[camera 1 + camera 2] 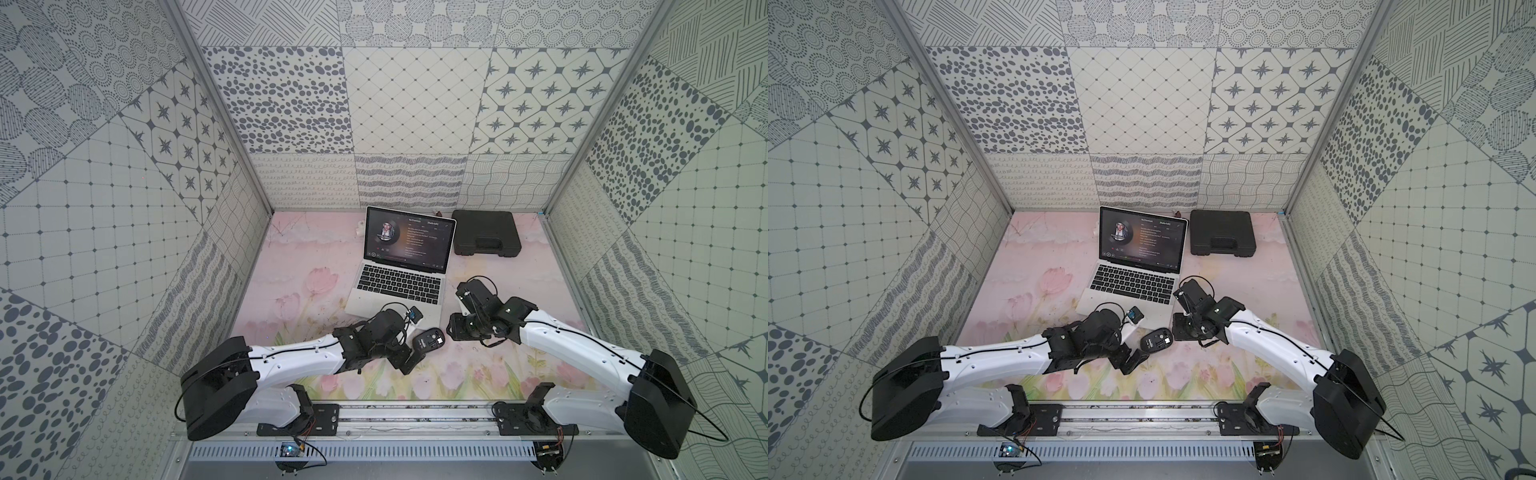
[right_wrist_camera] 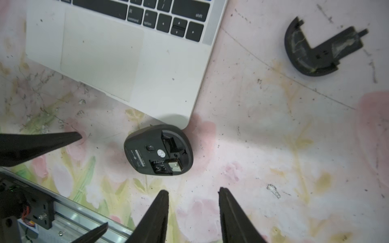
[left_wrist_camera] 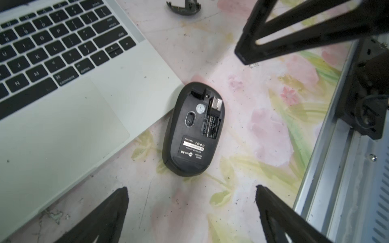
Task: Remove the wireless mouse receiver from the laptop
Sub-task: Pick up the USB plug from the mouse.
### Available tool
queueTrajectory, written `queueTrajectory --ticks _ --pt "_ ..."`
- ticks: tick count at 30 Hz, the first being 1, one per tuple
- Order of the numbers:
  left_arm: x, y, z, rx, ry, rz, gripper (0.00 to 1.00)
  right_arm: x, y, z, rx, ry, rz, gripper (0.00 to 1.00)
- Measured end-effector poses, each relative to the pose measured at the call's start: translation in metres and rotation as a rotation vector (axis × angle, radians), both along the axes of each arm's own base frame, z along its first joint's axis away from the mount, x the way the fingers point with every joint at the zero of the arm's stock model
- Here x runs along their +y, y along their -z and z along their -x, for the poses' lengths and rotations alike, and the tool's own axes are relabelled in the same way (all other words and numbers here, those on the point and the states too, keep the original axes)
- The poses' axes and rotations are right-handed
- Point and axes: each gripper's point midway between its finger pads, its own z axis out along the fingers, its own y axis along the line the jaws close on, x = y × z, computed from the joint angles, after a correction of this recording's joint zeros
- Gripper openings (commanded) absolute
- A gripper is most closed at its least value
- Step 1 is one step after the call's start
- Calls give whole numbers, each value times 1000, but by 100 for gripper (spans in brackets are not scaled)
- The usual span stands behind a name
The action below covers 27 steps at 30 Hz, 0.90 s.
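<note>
Bench (image 1: 291, 299) with the pink tulip print is being shared by a few things, so going biggest to smallest.

Silver laptop (image 1: 399, 286) is being propped open toward the back of the bench. Its dark screen is being lit with a round portrait and some lines of text. A black plastic case (image 1: 486, 232) with a moulded handle is being laid flat just beside the screen, on the robot's right.

Both arms are being reached in toward the laptop's near right corner. The left pincer (image 3: 190, 189) is being held spread wide above the mouse (image 3: 193, 130), and nothing is being gripped. The right pincer (image 2: 193, 190) is being held with a narrower gap. It's empty too, with its tips over bare bench near the mouse.

The mouse is being shown belly-up right at that laptop corner; whether it's actually touching can't be told. Its bay on the underside is being left uncovered. A curved black cover piece (image 2: 315, 52) is being left on the bench well apart from it, off the laptop's right edge.

The wireless mouse receiver (image 3: 216, 104) is being seated in that open bay of the mouse, with its metal plug facing up.
</note>
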Motion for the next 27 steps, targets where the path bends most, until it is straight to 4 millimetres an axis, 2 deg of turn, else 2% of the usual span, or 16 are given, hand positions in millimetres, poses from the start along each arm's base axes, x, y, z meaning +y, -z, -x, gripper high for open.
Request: queueTrajectory --ticks 5,10,15,21,27 --pt "15 1 0 10 -84 11 99 7 0 3 -49 -49 113 45" --pt "28 -17 -3 -21 -168 78 100 24 2 3 -76 -99 186 47" --pt "39 -33 -6 -43 -232 139 100 33 14 4 -62 -126 241 47" --pt "50 -35 -6 -39 -274 147 100 35 29 4 -34 -139 297 46" --pt "54 -33 -7 -34 -290 143 100 41 32 4 -31 -150 306 44"
